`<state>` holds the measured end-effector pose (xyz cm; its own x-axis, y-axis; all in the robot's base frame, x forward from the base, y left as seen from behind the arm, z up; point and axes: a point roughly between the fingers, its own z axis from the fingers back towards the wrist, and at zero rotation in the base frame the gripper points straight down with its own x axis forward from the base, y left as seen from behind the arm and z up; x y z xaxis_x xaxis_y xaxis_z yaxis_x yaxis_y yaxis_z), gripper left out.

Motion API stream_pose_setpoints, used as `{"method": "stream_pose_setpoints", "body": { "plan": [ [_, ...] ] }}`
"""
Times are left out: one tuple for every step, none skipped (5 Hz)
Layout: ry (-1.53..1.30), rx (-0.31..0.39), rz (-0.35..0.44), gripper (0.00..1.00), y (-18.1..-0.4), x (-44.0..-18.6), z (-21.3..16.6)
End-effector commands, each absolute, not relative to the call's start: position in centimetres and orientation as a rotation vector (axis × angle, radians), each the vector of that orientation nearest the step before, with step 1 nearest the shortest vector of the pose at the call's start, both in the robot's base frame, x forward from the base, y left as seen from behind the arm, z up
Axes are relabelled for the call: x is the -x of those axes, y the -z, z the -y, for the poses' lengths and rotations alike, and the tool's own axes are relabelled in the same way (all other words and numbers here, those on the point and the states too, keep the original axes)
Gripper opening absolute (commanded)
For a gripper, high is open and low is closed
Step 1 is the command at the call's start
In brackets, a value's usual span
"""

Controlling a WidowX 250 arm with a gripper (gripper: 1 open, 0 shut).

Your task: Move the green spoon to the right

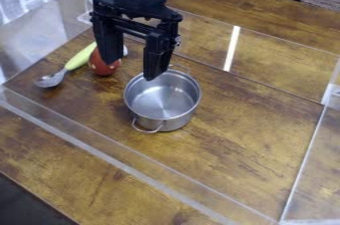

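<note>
You had the claw (133,69) spread, nothing gripped. The green spoon (70,64) lay left of the pot (162,100), beside the red object (102,64). Likely light, rigid; metal bowl slippery. Best hold: mid-handle.

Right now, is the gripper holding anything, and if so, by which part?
Nothing is held: the gripper is open above the table, with no object between its fingers.

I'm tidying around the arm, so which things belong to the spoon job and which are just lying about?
For the job:
- green-handled spoon
- gripper, open above the table

Just lying about:
- steel pot
- red rounded object
</note>
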<state>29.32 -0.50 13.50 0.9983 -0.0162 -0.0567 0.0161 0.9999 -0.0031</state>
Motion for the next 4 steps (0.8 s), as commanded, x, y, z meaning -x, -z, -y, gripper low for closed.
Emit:
{"method": "stream_pose_setpoints", "body": {
  "plan": [
    [-0.007,0.004,-0.089,1.00,-13.4,-28.9,0.1],
    [-0.052,0.006,-0.123,1.00,-10.3,-28.7,-0.3],
    [-0.128,-0.018,-0.044,1.00,-9.3,-29.7,-3.8],
    [-0.186,-0.032,0.009,1.00,-7.8,-30.5,-8.3]
  ]
}}
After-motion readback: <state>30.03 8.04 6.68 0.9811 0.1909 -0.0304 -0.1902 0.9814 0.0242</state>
